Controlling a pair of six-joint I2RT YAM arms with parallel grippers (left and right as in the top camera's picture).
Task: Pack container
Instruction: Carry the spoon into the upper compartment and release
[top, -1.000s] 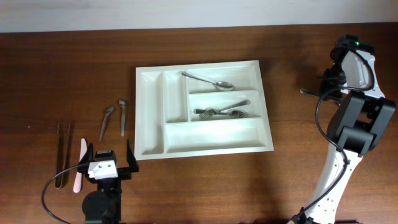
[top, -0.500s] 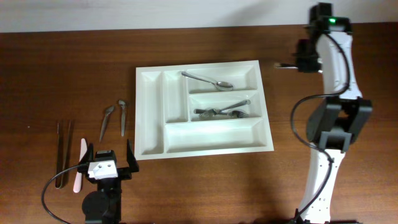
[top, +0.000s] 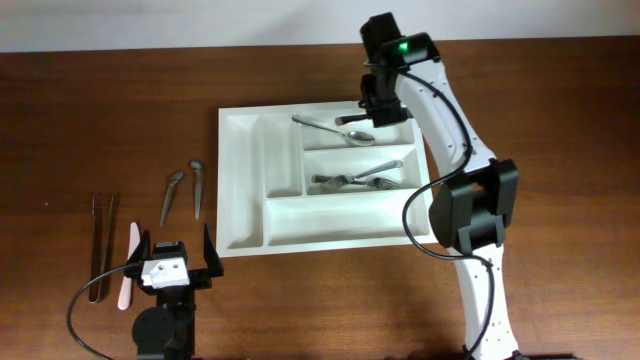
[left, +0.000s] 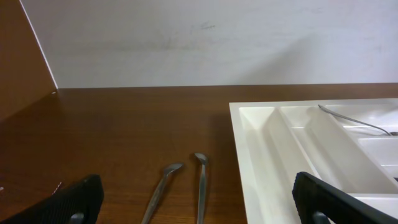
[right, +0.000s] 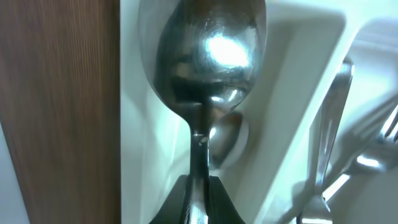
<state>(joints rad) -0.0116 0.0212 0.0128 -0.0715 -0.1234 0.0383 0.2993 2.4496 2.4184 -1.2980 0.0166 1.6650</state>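
**Spoon held over the container's far compartment**

Overhead: I see the container lying flat in the middle of the worktop. My right arm reaches across the container's far right corner, with its wrist above the far long compartment. One spoon lies in that compartment, and forks lie in the middle long one. Two loose utensils sit just left of the container. My left fingers are spread and empty, near the container's near left corner.

Left wrist: the spread fingers frame the two utensils, which lie beside the container's rim.

Right wrist: my right fingers pinch the handle of a second spoon. It hangs over the container's white floor, with the lying spoon's bowl showing behind it.
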